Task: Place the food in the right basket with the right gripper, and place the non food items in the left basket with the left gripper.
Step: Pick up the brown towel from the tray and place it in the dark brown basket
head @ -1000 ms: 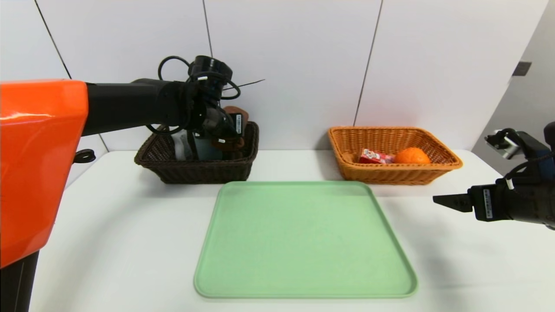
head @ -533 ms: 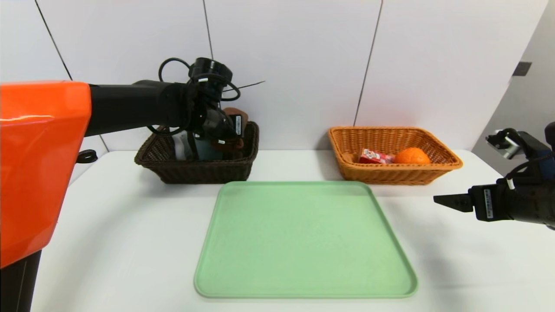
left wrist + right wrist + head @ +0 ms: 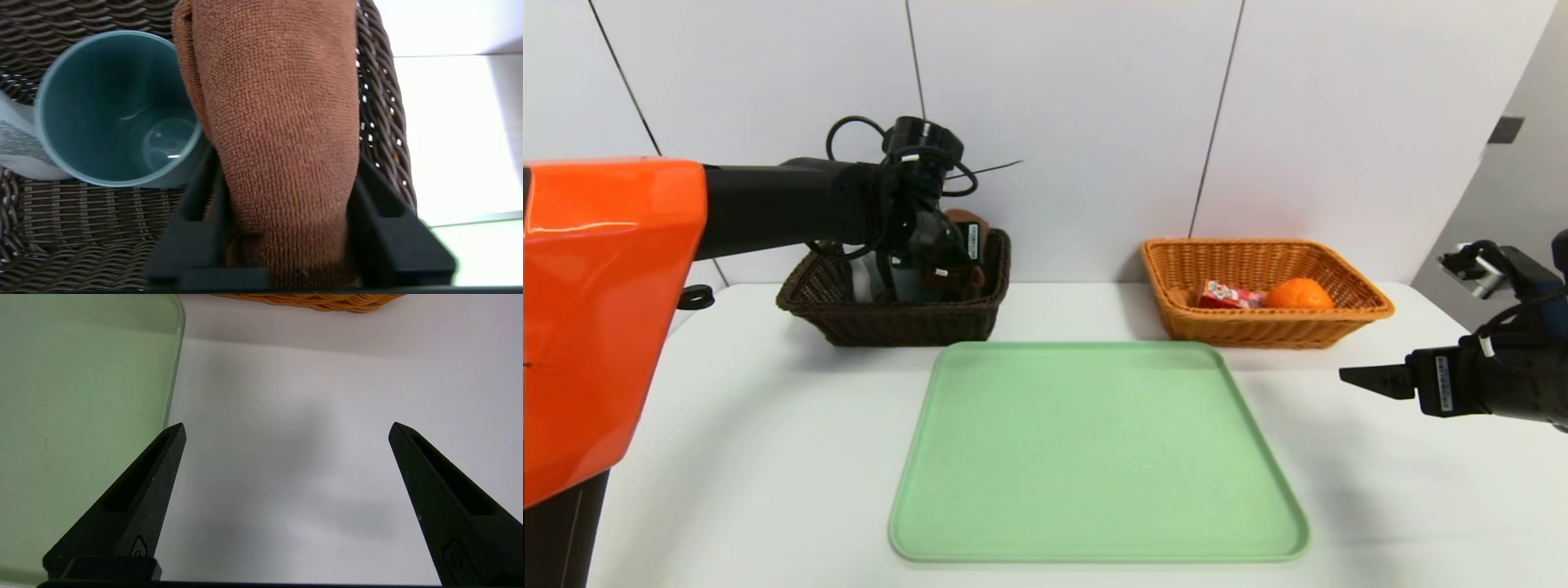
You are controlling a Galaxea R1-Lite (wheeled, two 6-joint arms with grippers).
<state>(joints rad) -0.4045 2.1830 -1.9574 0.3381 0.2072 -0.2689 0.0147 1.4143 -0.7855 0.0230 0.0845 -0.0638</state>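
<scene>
Head view: left gripper (image 3: 947, 265) over dark basket (image 3: 894, 318), brown cloth (image 3: 968, 229) between fingers. Tray (image 3: 1094, 453) in front of basket, bare. Orange basket (image 3: 1262, 327) to right of dark basket holds red pack (image 3: 1229, 294) and orange (image 3: 1298, 294). Right gripper (image 3: 1364, 380) parked far right of dark basket.

Left wrist view: cloth (image 3: 278, 122) between fingers, inside dark basket (image 3: 81, 220) beside teal cup (image 3: 114, 110); jaws flank cloth, pinch or release cannot tell.

Right wrist view: right gripper (image 3: 286, 428) spread wide, holding nothing, above table (image 3: 306, 457) near tray (image 3: 81, 396).
</scene>
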